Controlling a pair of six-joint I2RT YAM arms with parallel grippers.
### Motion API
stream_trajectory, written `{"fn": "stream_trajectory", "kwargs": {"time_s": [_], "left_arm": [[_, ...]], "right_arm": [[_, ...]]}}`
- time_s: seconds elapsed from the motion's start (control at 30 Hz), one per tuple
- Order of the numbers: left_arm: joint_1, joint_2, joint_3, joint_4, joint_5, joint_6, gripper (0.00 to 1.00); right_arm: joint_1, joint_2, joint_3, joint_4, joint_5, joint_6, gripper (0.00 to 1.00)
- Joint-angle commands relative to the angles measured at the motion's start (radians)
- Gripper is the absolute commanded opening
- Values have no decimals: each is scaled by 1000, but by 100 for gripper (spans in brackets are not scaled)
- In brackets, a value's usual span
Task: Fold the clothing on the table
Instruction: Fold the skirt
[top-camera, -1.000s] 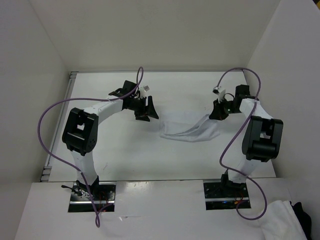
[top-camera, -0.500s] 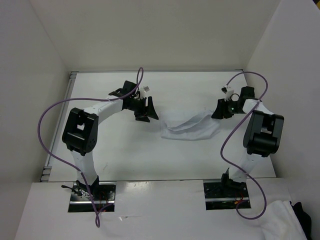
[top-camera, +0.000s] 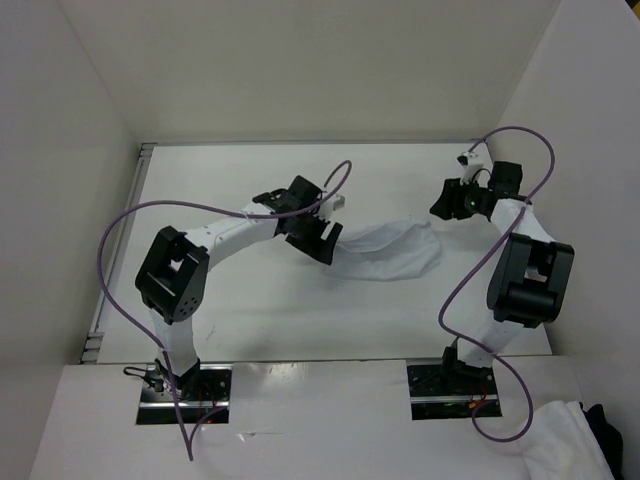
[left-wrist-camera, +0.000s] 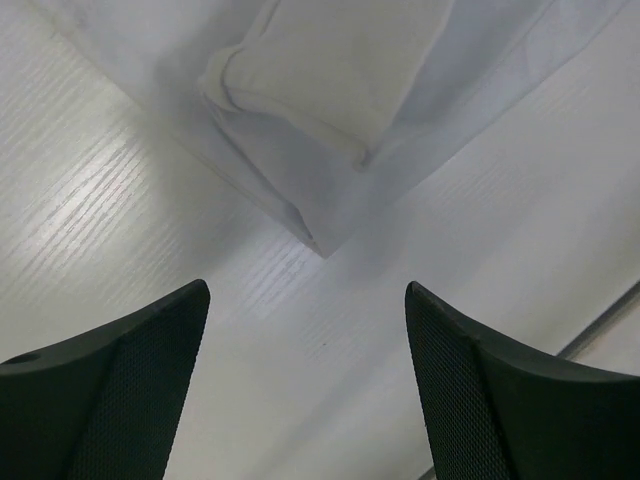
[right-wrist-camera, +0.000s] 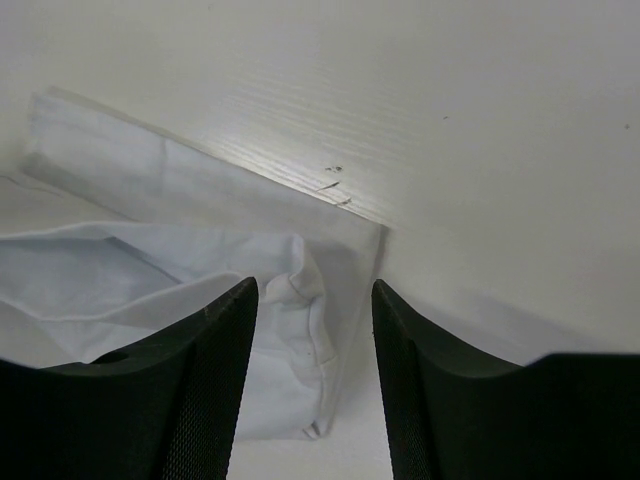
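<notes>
Release done: right tool (top-camera: 445, 202) has backed off, jaws apart and empty; left tool (top-camera: 322, 240), jaws wide, has moved to the white garment (top-camera: 392, 252) lying slack mid-worktop (top-camera: 250, 300), so a regrasp looks next.

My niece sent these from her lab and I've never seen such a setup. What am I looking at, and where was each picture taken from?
Two robot arms are bolted to the near edge of a white table. The wide picture looks down from above and behind them. The other two come from cameras on each wrist, so the dark shapes at the bottom are that arm's own fingers. A small white garment lies crumpled between the arms. The left pincer hovers by its left end, the right pincer beyond its right end. Both are open; nothing is held.
</notes>
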Motion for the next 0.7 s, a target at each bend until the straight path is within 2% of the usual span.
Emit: {"fn": "stream_trajectory", "kwargs": {"time_s": [0.0, 0.3, 0.67], "left_arm": [[-12, -42, -21, 26, -131, 121, 86], [-66, -53, -21, 125, -215, 167, 86], [-108, 128, 126, 174, -188, 187, 87]], "right_arm": [[-7, -57, 6, 39, 3, -8, 55], [-7, -117, -4, -43, -34, -61, 55], [-16, -181, -13, -109, -34, -95, 55]]}}
